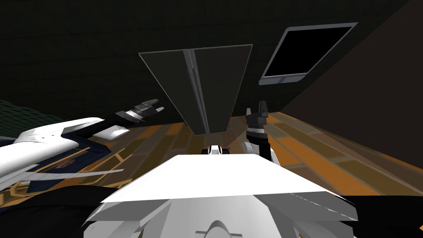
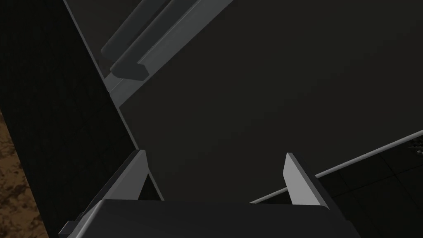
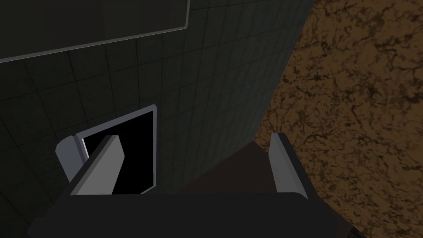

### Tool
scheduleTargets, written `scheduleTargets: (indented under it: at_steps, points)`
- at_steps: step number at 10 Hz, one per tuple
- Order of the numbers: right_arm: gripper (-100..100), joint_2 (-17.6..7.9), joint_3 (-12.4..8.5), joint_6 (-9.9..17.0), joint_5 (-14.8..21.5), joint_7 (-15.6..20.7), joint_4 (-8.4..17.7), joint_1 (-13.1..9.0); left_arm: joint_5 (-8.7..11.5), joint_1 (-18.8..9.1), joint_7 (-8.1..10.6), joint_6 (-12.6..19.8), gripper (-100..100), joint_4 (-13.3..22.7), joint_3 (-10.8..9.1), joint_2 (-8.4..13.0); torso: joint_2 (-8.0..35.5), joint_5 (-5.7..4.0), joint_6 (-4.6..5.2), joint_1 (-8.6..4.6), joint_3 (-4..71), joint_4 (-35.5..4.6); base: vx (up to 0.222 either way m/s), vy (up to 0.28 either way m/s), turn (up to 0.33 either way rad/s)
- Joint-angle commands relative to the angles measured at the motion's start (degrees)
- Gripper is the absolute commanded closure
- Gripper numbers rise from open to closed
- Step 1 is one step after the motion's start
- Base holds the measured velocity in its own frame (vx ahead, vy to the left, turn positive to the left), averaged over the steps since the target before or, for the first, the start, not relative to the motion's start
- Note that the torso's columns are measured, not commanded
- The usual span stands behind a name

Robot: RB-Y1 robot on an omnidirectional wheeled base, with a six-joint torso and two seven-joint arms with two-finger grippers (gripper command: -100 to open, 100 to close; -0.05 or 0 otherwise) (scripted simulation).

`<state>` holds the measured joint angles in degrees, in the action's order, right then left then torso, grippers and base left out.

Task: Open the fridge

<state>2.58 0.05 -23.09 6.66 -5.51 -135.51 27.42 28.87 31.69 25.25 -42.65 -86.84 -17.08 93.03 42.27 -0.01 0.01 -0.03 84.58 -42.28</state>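
Subject: the fridge (image 1: 215,82), a dark grey two-door unit, stands at twelve o'clock from the robot against the dark wall (image 1: 82,49). Both doors sit flush, so it is judged to be shut. Two long handles (image 1: 194,78) run side by side along the centre seam.

Left gripper (image 1: 150,106): at ten o'clock from the chest tip, beside the fridge's left edge. Its wrist view faces a flat door panel, with the handles (image 2: 132,49) ahead and off past one finger, well apart from both. The fingers (image 2: 132,173) stand wide apart and hold nothing. How near the tips are to the door face cannot be settled from these views.

Right gripper (image 1: 258,112): at one o'clock, just beside the fridge's lower right corner and above the wood floor (image 1: 314,153). Its fingers (image 3: 285,161) are likewise spread and empty. It points toward the wall and a black window (image 3: 124,153), not the fridge.

Step in hand: approach, with no contact made on either handle.

Next move, as judged: the left gripper needs to travel across the door face to the nearer handle and turn so that its fingers straddle the bar. It should then close firmly and pull outward along the door's arc. The two handles sit close together, so a careless line risks catching both.
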Motion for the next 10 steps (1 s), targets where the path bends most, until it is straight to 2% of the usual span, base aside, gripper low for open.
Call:
scheduleTargets:
  at_steps: [1, 2, 3, 4, 5, 6, 7, 8, 9, 10]
  points:
    - [0, 0.0, 0.0, 0.0, 0.0, 0.0, 0.0, 0.0, 1.3, 0.4, 1.96, -0.2, -100, 2.1, -0.86, 4.8, 0.0, -0.02, -0.01, -0.09, 0.0, 0.0, 0.052, -0.071, 0.026]
    - [0, 0.0, 0.0, 0.0, 0.0, 0.0, 0.0, 0.0, 2.5, 0.6, 3.58, -0.5, -100, 4.0, -1.29, 6.5, 0.0, -0.02, 0.01, -0.03, 0.0, 0.0, 0.046, -0.087, 0.036]
    - [0, 0.0, 0.0, 0.0, 0.0, 0.0, 0.0, 0.0, 2.5, 0.6, 3.58, -0.5, -100, 4.0, -1.29, 8.4, 0.0, 0.0, -0.01, -0.03, 0.0, 0.0, 0.05, -0.074, 0.024]
    - [0, 0.0, 0.0, 0.0, 0.0, 0.0, 0.0, 0.0, 3.5, 0.7, 5.16, -0.7, -100, 5.8, -1.67, 10.4, 0.0, 0.01, 0.01, 0.05, 0.0, 0.0, 0.068, -0.066, 0.038]
    - [0, 0.0, 0.0, 0.0, 0.0, 0.0, 0.0, 0.0, 3.5, 0.7, 5.16, -0.7, -100, 5.8, -1.67, 12.2, 0.0, 0.03, -0.01, 0.08, 0.0, 0.0, 0.056, -0.051, 0.026]
    - [0, 0.0, 0.0, 0.0, 0.0, 0.0, 0.0, 0.0, 4.5, 0.9, 6.7, -0.9, -100, 7.6, -2.01, 14.5, 0.0, 0.04, 0.0, 0.11, 0.0, 0.0, 0.049, -0.065, 0.043]
    - [0, 0.0, 0.0, 0.0, 0.0, 0.0, 0.0, 0.0, 4.5, 0.9, 6.7, -0.9, -100, 7.6, -2.0, 15.7, 0.0, 0.02, -0.01, 0.03, 0.0, 0.0, 0.052, -0.062, 0.018]
    - [0, 0.0, 0.0, 0.0, 0.0, 0.0, 0.0, 0.0, 5.4, 1.0, 8.19, -1.0, -100, 9.4, -2.31, 17.3, 0.0, 0.02, -0.01, 0.04, 0.0, 0.0, 0.074, -0.086, 0.037]
    - [0, 0.0, 0.0, 0.0, 0.0, 0.0, 0.0, 0.0, 5.4, 1.0, 8.19, -1.0, -100, 9.4, -2.31, 18.7, 0.0, -0.01, -0.01, -0.04, 0.0, 0.0, 0.054, -0.067, 0.026]
    - [0, 0.0, 0.0, 0.0, 0.0, 0.0, 0.0, 0.0, 5.4, 1.0, 8.19, -1.0, -100, 9.4, -2.31, 19.0, 0.0, 0.01, 0.0, 0.04, 0.0, 0.0, 0.014, -0.024, -0.005]
